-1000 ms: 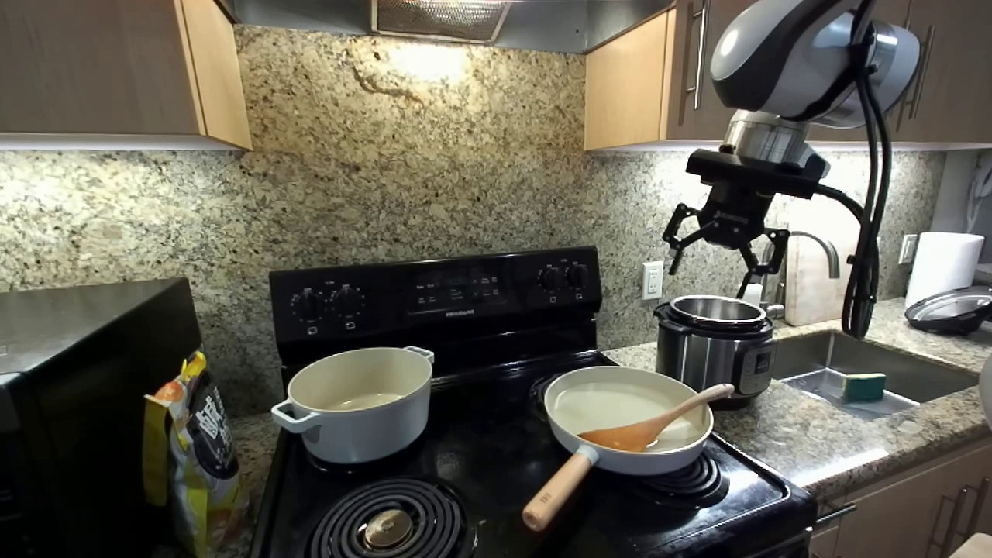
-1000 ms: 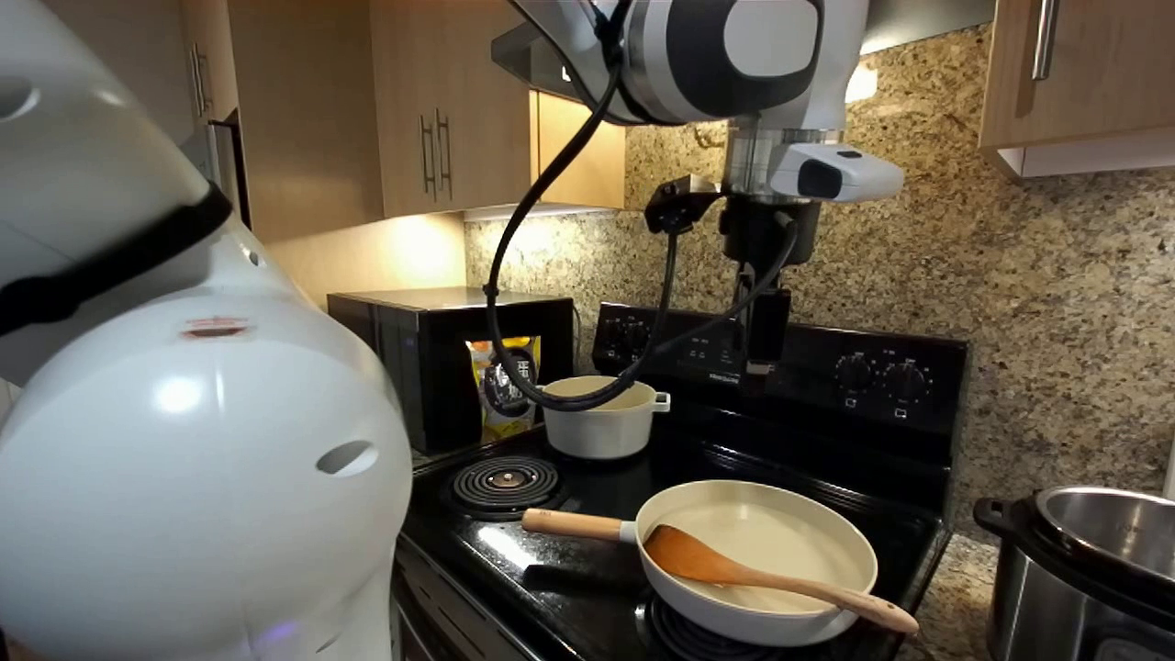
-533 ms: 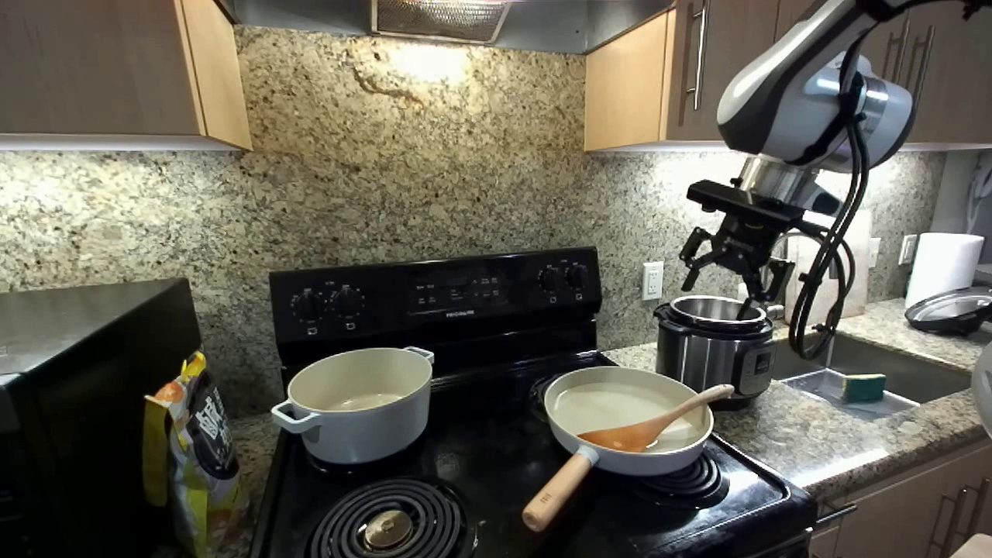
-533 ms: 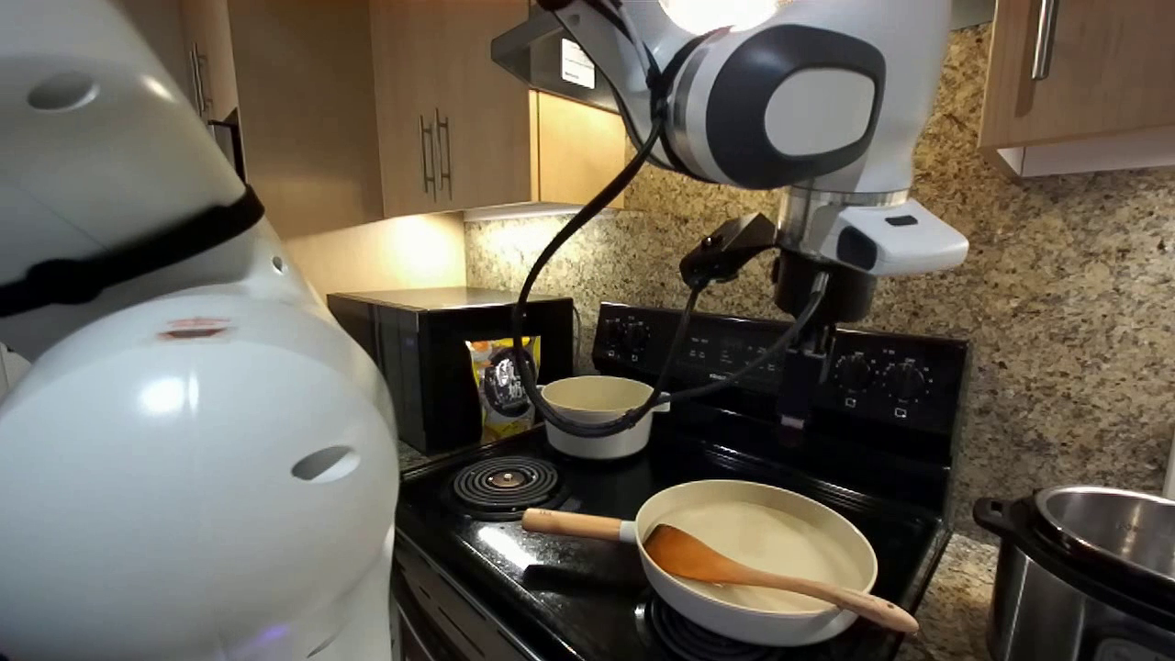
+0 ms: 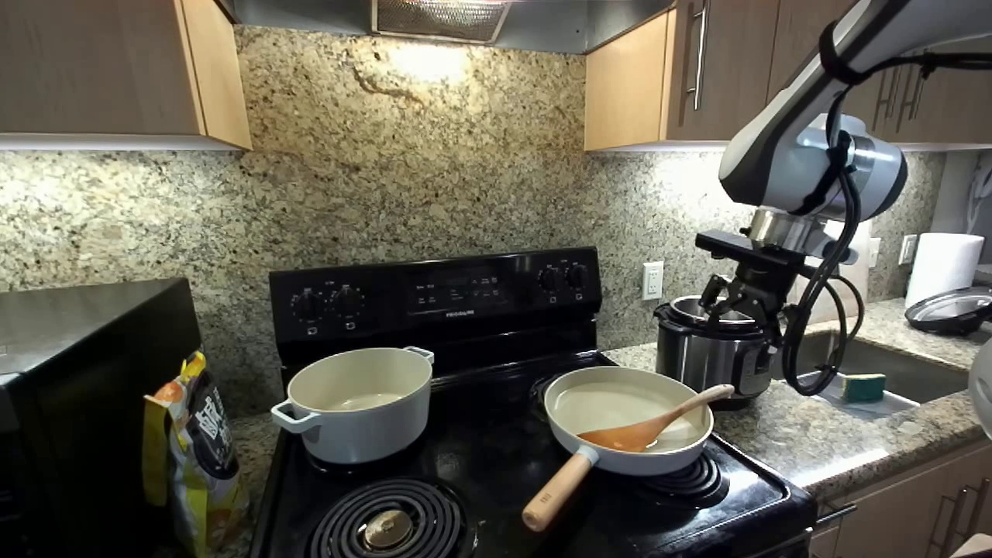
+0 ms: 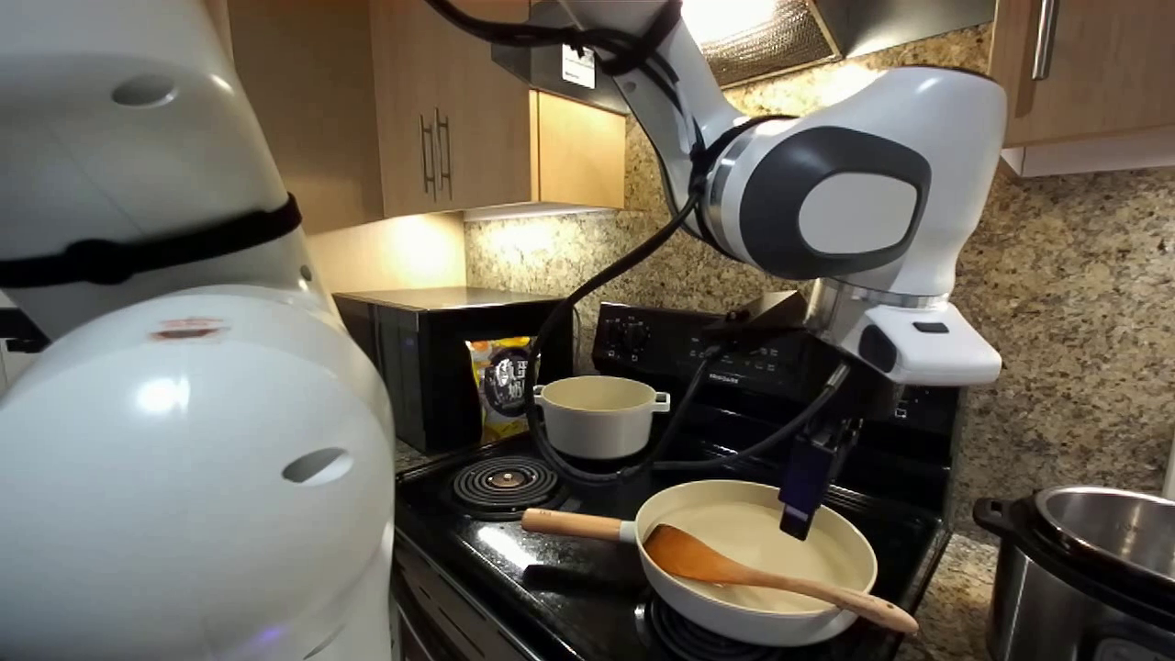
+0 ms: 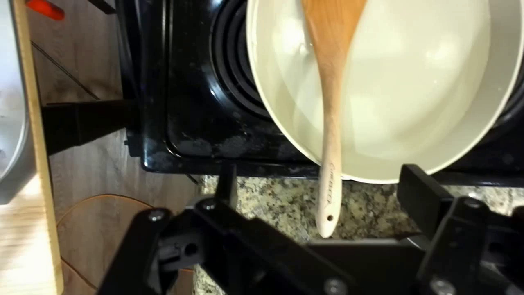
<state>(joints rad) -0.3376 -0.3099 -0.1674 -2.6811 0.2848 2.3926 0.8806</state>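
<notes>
A black two-fingered tool (image 7: 321,186) is pictured with jaws spread wide and nothing gripped; in the wrist view, room is left at 9 and 3 o'clock beside the handle of an orange-brown wooden spatula (image 7: 331,82). The rim of a round, cream-lined frying pan (image 7: 409,94) is crossed by that handle near 7 o'clock, and the edge of a glossy black stove (image 7: 188,102) is overhung. Below the tip, a speckled granite bench (image 7: 278,205) is bordered at 9 o'clock by wood-plank flooring (image 7: 159,188). The spatula's broad blade is laid inside the pan, its paler handle marked with lettering and pierced by a round hole.
</notes>
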